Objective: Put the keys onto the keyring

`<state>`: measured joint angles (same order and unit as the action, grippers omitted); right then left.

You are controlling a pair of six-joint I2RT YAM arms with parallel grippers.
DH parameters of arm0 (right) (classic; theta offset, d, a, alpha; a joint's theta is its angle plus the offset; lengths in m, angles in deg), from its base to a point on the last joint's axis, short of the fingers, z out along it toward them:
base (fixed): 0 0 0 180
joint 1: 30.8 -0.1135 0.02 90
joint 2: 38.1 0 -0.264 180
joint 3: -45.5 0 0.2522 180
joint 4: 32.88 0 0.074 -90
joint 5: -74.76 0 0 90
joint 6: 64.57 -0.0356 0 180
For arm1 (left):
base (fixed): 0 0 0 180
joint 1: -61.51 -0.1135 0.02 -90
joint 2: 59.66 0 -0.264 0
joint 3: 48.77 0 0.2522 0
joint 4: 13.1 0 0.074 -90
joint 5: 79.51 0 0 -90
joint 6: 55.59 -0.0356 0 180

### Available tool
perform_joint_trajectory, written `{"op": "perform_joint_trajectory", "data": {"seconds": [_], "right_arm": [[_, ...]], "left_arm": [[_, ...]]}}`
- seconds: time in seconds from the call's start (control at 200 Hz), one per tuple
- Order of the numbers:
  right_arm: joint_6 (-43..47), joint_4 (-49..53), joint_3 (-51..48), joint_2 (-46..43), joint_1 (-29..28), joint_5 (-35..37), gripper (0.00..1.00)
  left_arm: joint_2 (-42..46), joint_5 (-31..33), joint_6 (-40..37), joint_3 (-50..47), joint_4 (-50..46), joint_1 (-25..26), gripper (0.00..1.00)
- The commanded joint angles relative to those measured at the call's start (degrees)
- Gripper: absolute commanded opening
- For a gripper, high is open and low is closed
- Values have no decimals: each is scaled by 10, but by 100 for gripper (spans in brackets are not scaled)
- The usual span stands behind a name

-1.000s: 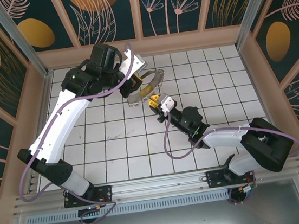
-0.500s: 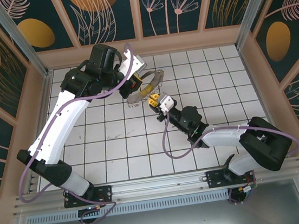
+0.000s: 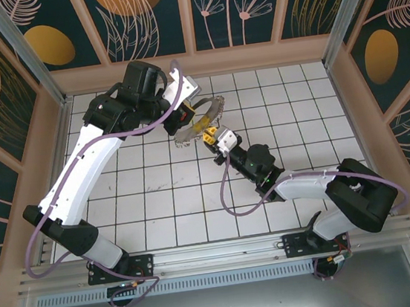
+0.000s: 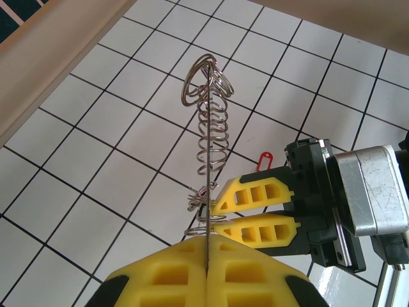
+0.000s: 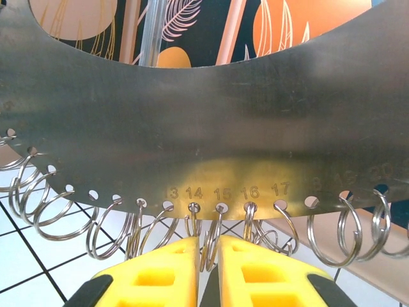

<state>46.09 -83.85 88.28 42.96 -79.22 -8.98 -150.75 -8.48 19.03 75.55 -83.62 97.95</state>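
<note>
A white tiled table [image 3: 158, 197] with dark grout lines sits inside a wooden frame. The walls [image 3: 143, 19] are dark panels painted with orange discs and pale leaves.

The keyring [image 5: 204, 128] is a flat, curved grey metal plate. Its lower edge is punched with small holes stamped with numbers, and wire rings [image 4: 211, 121] hang from most of them. It is held off the table towards the far side, left of centre. The left gripper [image 4: 208, 256] is clamped on its edge.

The right gripper [image 5: 209, 249] is just under the plate, its yellow fingers nearly together. One ring dips into the slit; whether it is pinched cannot be told. A small red tag [image 4: 264, 158] shows just beyond that gripper.
</note>
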Motion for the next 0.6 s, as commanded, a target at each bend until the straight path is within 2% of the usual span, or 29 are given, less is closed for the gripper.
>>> {"op": "perform_joint_trajectory", "data": {"seconds": [0.0, 0.596], "right_arm": [[4, -19, 0, -10, 4, 9, 14], [22, 20, -11, -39, 15, -16, 17]], "left_arm": [[21, -1, 5, 0, 19, 4, 0], [16, 1, 5, 5, 16, 4, 0]]}}
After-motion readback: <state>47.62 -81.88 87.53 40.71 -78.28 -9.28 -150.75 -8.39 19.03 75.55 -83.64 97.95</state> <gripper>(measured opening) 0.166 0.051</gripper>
